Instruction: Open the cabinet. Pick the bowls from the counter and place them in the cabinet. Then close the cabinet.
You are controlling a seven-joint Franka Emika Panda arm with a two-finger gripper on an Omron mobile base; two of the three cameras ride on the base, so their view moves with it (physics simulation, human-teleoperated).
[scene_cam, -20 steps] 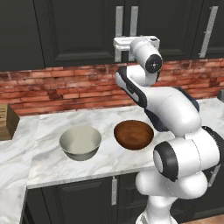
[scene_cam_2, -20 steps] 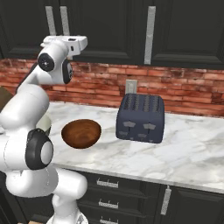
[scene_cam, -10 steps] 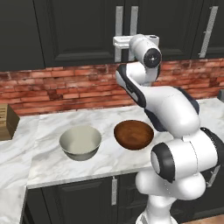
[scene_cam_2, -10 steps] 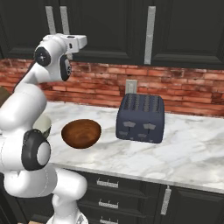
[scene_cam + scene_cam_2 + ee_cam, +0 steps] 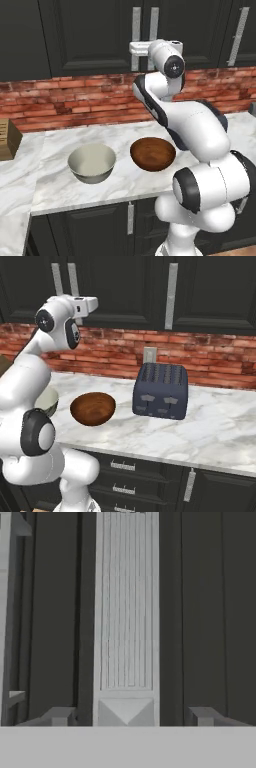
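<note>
In the left base view, the arm rose from the lower right and reached up to the cabinet [image 5: 90,35], whose doors were shut. The hand [image 5: 134,48] sat level at the pair of silver bar handles [image 5: 136,30], just at the right one; whether it touched the bar could not be told from here. On the worktop [image 5: 55,192] below stood the cream-white bowl [image 5: 92,162] and, just beside it to the right, the wooden bowl [image 5: 153,153], both upright. A wooden block [image 5: 9,139] stood at the far left edge.

The right base view showed what the first did not: a dark blue toaster [image 5: 160,390] on the marble to the right of the wooden bowl [image 5: 93,408], with a wall outlet [image 5: 150,355] on the brick behind it. The cream-white bowl [image 5: 46,401] was mostly hidden behind the arm. The hand [image 5: 92,304] pointed toward the cabinet door just beside the handles [image 5: 73,281].

The hand view looked straight at the door panel. One silver handle [image 5: 127,612] ran up the middle, lying between the two fingertips [image 5: 59,716], which stood wide apart on either side of it, holding nothing.
</note>
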